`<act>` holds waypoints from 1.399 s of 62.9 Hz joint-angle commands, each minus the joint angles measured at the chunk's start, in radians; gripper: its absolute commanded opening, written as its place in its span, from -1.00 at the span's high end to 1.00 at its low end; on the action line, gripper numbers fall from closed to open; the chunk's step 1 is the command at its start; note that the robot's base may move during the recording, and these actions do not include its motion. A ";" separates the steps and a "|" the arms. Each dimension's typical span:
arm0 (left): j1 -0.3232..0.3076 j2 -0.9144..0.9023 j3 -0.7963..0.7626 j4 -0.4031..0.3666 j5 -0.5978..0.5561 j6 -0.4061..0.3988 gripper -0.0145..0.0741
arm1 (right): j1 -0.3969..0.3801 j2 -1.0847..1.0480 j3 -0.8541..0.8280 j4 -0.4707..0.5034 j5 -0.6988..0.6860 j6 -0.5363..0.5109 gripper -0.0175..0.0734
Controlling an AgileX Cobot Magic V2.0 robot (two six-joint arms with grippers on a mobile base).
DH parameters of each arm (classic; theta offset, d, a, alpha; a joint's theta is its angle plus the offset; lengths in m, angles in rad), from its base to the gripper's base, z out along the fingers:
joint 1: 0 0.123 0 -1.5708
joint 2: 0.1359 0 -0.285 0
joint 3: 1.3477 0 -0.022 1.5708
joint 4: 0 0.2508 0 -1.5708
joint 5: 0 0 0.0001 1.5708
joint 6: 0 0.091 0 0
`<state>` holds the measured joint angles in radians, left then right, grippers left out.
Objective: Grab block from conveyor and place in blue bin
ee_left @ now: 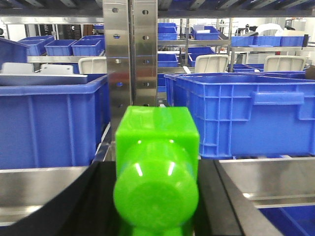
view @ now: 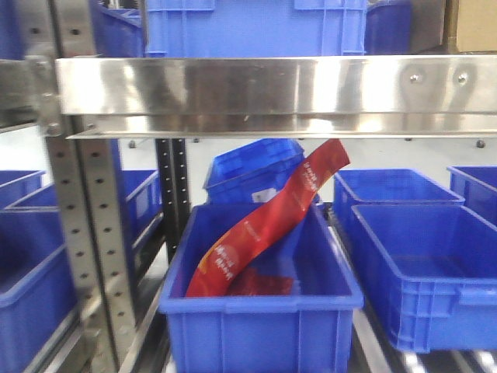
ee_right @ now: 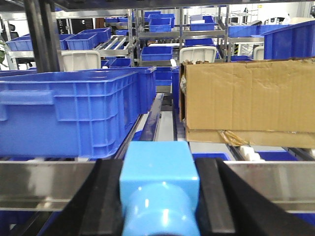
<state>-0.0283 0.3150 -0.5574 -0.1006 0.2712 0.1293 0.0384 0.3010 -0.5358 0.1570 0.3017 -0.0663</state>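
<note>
- In the exterior front view, a perforated steel upright [view: 85, 233] is seen at the left, under a polished steel crossbar [view: 272, 85].
- At the centre an open blue plastic bin [view: 260, 330] is seen. A long red foil packet [view: 264, 229] is leaned inside it, with its top end raised past the back rim.
- Further blue plastic crates [view: 423, 264] are lined up to the right.
- In the left wrist view, a bright green plastic block [ee_left: 156, 142] is clamped in the left gripper [ee_left: 156, 201]. The black jaws are pressed against its two sides.
- In the right wrist view, a light blue plastic block [ee_right: 158, 167] is held the same way in the right gripper [ee_right: 160, 206], with the jaws closed against both flanks. A brown cardboard box [ee_right: 246, 103] is seen behind it to the right.
</note>
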 commanded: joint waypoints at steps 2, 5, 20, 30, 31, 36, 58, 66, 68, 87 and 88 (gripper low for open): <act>-0.005 -0.002 -0.001 -0.002 -0.021 0.000 0.92 | -0.005 -0.005 -0.008 -0.001 -0.020 -0.006 0.97; -0.005 -0.002 -0.001 -0.002 -0.021 0.000 0.92 | -0.005 -0.005 -0.008 -0.001 -0.020 -0.006 0.97; -0.005 -0.002 -0.001 -0.002 -0.021 0.000 0.92 | -0.005 -0.005 -0.008 -0.001 -0.020 -0.006 0.97; -0.005 -0.002 -0.001 -0.002 -0.021 0.000 0.92 | -0.005 -0.005 -0.008 -0.001 -0.020 -0.006 0.97; -0.005 -0.002 -0.001 -0.002 -0.021 0.000 0.92 | -0.005 -0.005 -0.008 -0.001 -0.020 -0.006 0.97; -0.005 -0.002 -0.001 -0.002 -0.021 0.000 0.92 | -0.005 -0.005 -0.008 -0.001 -0.020 -0.006 0.97; -0.005 -0.002 -0.001 -0.002 -0.021 0.000 0.92 | -0.005 -0.005 -0.008 -0.001 -0.020 -0.006 0.97; -0.005 -0.002 -0.001 -0.002 -0.021 0.000 0.92 | -0.005 -0.005 -0.008 -0.001 -0.020 -0.006 0.97; -0.005 -0.002 -0.001 -0.002 -0.021 0.000 0.92 | -0.005 -0.005 -0.008 -0.001 -0.020 -0.006 0.97; -0.005 -0.002 -0.001 -0.002 -0.021 0.000 0.92 | -0.005 -0.005 -0.008 -0.001 -0.020 -0.006 0.97; -0.005 -0.002 -0.001 -0.002 -0.021 0.000 0.92 | -0.005 -0.005 -0.008 -0.001 -0.020 -0.006 0.97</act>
<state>-0.0283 0.3150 -0.5574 -0.1006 0.2712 0.1293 0.0384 0.3010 -0.5358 0.1570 0.3017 -0.0663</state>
